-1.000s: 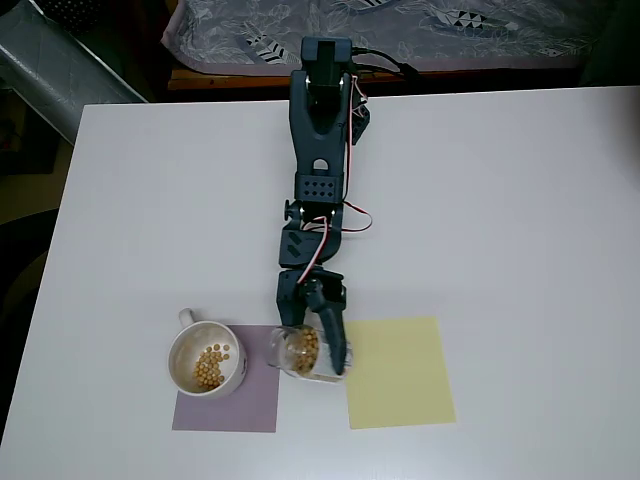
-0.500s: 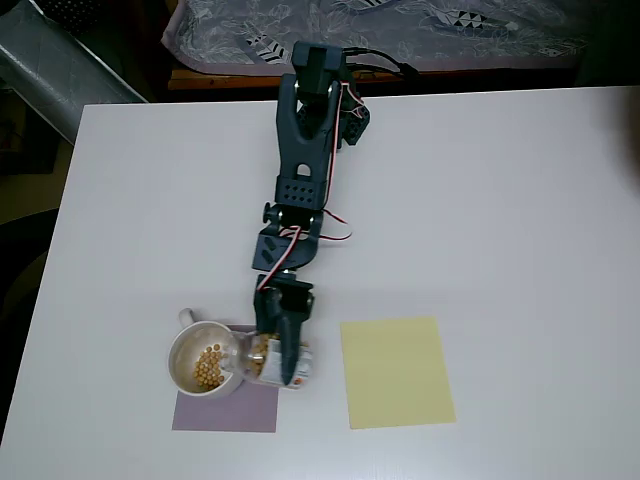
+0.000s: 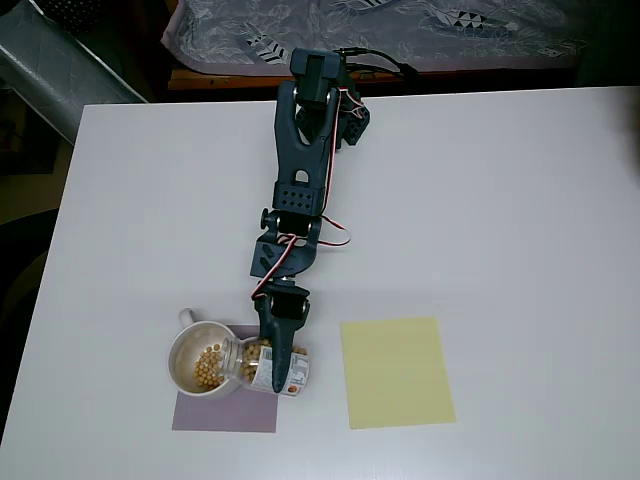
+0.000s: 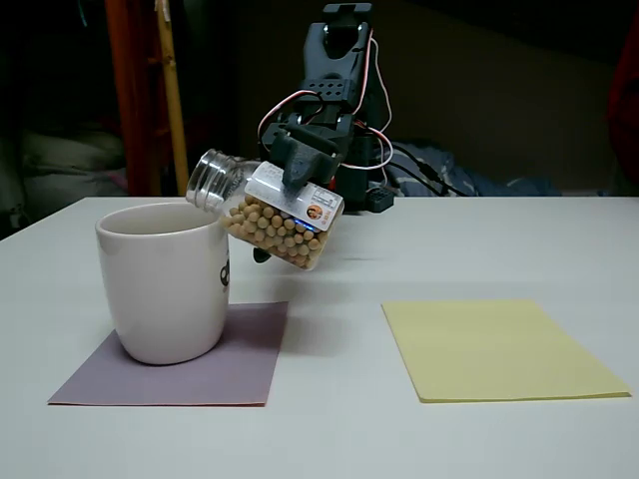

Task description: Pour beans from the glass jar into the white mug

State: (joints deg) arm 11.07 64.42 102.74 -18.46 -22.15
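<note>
Since the earlier frames we had swung the gripper point(image 3: 277, 352) sideways, carrying the glass jar point(image 4: 265, 223) from beside the yellow sheet point(image 3: 397, 372) to the white mug point(image 3: 203, 359). Clamped on the jar's labelled side, it held the jar tilted, mouth over the mug's right rim. Tan beans point(image 4: 278, 234) filled the jar's lower end; more lay in the mug. The mug stood on a purple mat point(image 4: 195, 366) near the table's point(image 3: 520, 220) front edge, with open room to the right. We could see a fingertip against the jar.

white label on glass jar point(image 4: 268, 212) too small to read, dark mark on white mug point(image 4: 167, 278) unclear
</note>
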